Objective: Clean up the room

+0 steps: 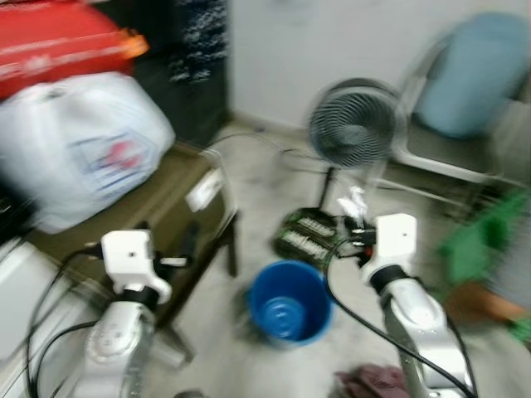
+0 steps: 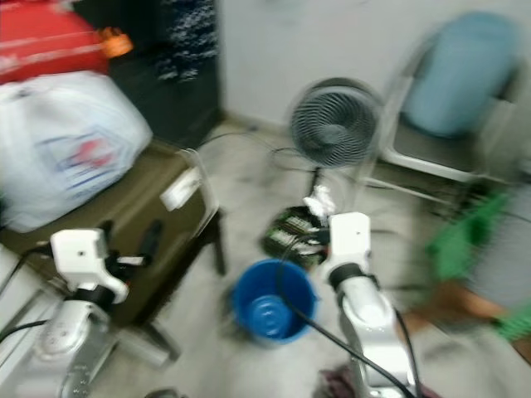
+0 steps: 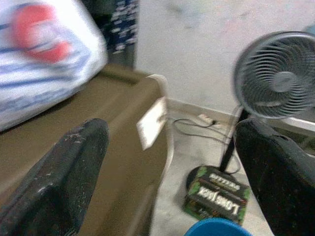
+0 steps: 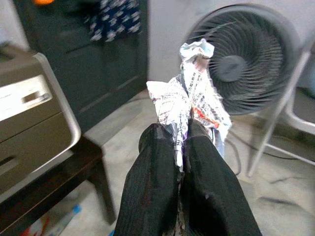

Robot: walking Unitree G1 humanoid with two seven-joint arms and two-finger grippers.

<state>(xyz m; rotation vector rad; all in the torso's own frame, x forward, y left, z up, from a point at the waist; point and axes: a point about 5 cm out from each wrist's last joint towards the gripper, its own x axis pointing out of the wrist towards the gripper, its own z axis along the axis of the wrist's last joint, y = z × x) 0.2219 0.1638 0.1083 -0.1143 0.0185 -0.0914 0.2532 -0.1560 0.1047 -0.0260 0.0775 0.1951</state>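
My right gripper (image 4: 181, 140) is shut on a crumpled piece of printed paper (image 4: 189, 93); in the head views that paper (image 1: 353, 203) sticks up from the right gripper (image 1: 355, 217), held above the floor beside a blue bucket (image 1: 288, 303). The bucket stands upright on the floor between my two arms, a little left of and nearer than the paper. My left gripper (image 3: 170, 167) is open, its black fingers (image 3: 59, 177) spread wide over the edge of an olive-brown low table (image 1: 174, 195). In the head view the left gripper (image 1: 184, 249) hovers by that table's corner.
A round fan (image 1: 355, 124) stands behind a green box (image 1: 309, 235) on the floor. A white plastic bag (image 1: 79, 149) lies on the table. A chair with a blue cushion (image 1: 469, 79) stands at the right, something green (image 1: 481, 236) before it. Reddish cloth (image 1: 377, 383) lies by my right arm.
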